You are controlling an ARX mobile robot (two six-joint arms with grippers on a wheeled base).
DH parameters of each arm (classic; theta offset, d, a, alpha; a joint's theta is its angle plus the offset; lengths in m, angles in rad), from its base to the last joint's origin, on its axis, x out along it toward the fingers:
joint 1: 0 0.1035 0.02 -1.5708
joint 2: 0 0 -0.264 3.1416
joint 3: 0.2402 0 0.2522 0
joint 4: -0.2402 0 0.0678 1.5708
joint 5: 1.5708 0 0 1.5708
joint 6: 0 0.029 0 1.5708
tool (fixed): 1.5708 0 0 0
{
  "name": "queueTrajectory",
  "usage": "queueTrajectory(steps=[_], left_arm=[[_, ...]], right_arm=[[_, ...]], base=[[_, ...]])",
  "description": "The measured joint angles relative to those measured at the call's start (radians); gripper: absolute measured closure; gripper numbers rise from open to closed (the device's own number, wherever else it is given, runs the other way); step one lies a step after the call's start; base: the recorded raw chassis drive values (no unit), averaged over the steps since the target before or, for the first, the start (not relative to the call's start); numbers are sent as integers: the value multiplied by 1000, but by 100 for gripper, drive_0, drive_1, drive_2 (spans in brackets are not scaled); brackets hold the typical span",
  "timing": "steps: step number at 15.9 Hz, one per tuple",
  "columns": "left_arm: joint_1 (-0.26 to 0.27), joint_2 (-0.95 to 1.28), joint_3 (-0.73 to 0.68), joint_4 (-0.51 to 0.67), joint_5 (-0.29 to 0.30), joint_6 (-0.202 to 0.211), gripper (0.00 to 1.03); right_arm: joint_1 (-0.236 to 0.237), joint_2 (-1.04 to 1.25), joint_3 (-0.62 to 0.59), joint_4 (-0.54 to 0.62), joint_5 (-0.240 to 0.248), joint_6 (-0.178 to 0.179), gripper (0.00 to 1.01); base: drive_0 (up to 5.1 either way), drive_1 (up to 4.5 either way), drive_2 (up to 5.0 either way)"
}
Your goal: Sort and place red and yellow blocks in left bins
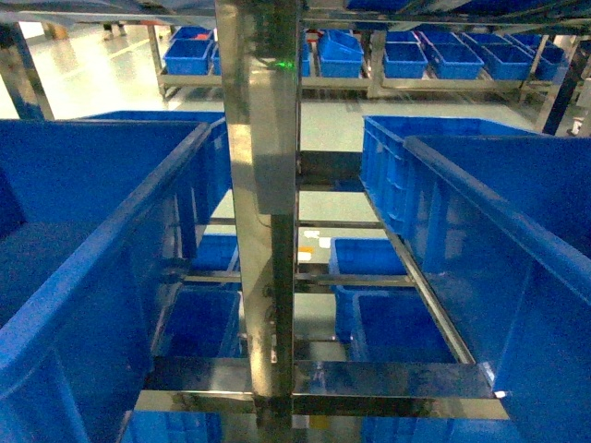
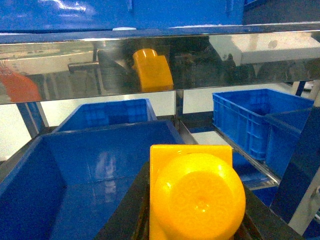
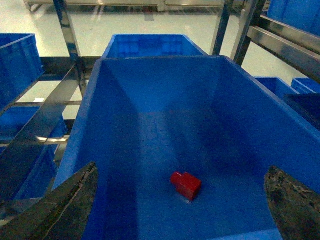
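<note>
Steel shelving rack (image 1: 268, 231) with polished upright post and horizontal rails, seen from the head view. Large blue bins sit on its rails: one at left (image 1: 83, 277), one at right (image 1: 517, 240), with further bins (image 1: 379, 277) on lower tiers. In the left wrist view, a mirror-like crossbar (image 2: 160, 65) spans above a deep blue bin (image 2: 90, 170) resting on the rack. In the right wrist view, a bin (image 3: 165, 130) on the rails holds a red block (image 3: 186, 184) on its floor
</note>
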Motion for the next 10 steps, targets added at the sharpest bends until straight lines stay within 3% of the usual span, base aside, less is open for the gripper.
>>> queueTrajectory(steps=[4, 10], left_arm=[[0, 0, 0, 0, 0, 0, 76], [0, 0, 0, 0, 0, 0, 76]], right_arm=[[-17, -23, -2, -34, -51, 31, 3], [-15, -28, -5, -31, -58, 31, 3]], base=[[0, 0, 0], [0, 0, 0]])
